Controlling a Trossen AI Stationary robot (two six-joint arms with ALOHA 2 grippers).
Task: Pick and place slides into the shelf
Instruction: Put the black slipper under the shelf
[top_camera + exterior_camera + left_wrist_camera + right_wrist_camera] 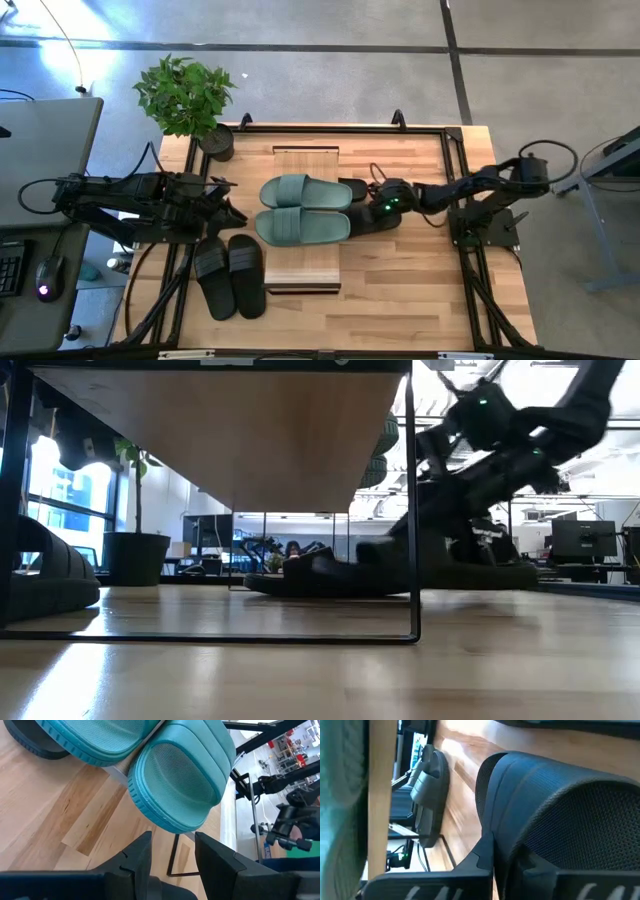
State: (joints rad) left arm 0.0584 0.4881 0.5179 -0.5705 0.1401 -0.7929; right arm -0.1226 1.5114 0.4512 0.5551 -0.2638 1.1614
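Beside the shelf (305, 272), my right tool (375, 205) is pinching a black slide (372, 217) so I can slide it under. Green slides (302, 209) sit on top. My left tool (228, 212) waits spread near two black slides (230, 275) on the bench (400, 290).

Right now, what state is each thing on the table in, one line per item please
Green slides: paired on the shelf top.
Shelf: upright on the table.
Black slides: paired on the table, left of the shelf.
Black slide: at the shelf's right side, clamped.
Right gripper: shut on that slide.
Left gripper: open, empty.
Potted plant: upright.
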